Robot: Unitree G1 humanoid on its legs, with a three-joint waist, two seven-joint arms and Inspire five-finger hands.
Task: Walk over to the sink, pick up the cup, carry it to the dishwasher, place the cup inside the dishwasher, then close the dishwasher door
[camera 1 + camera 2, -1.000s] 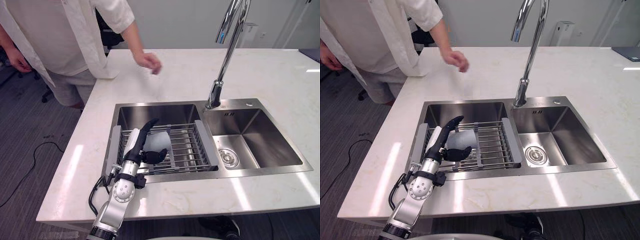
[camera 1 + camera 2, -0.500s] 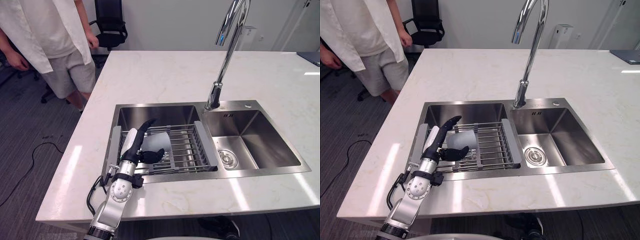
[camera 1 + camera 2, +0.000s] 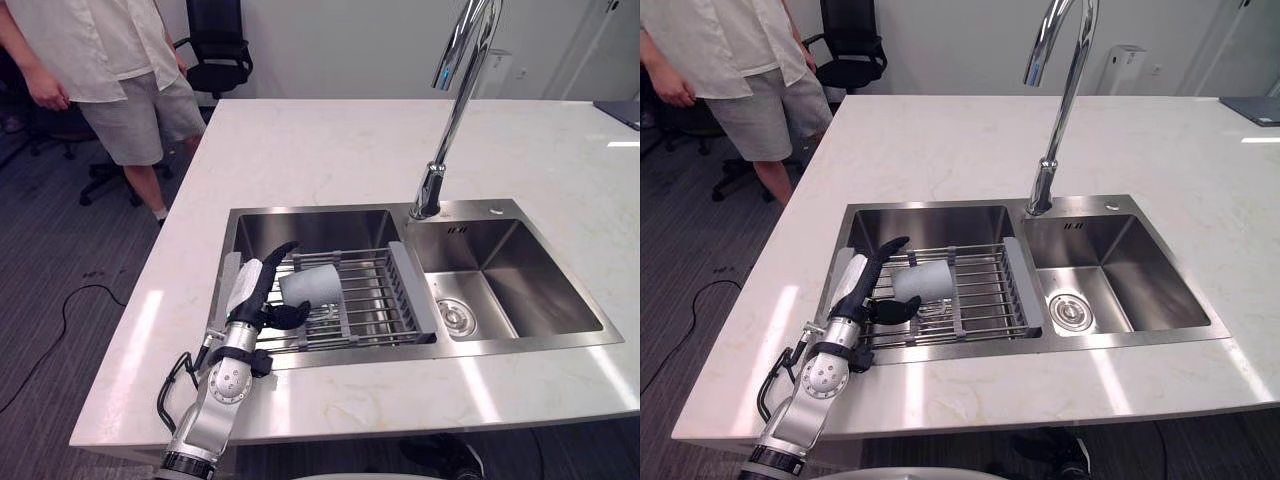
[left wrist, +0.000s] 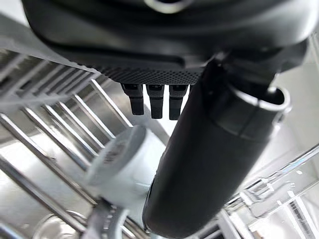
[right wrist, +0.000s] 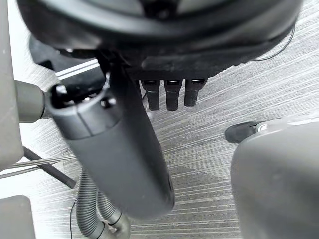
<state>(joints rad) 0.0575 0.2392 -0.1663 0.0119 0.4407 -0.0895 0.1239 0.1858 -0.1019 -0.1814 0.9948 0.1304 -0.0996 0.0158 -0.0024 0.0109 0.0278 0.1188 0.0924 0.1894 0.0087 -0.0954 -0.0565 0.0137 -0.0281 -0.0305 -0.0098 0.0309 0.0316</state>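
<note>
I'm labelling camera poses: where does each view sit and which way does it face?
Left eye view: on the head, looking down at the sink; left hand by the cup.
Right eye view: shares that scene, slightly offset.
Left wrist view: along the left hand, onto cup and rack.
Right wrist view: along the right hand, toward the floor.

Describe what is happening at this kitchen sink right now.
The robot's left hand reaches open into the left basin of the stainless steel double sink. Its straight fingers lie alongside a white cup, which is on its side on the metal wire rack. The thumb sits close by the cup, but nothing is gripped yet. The right hand hangs open above the grey floor. A person in a white shirt and grey shorts stands by the pale marble counter's far left corner.
</note>
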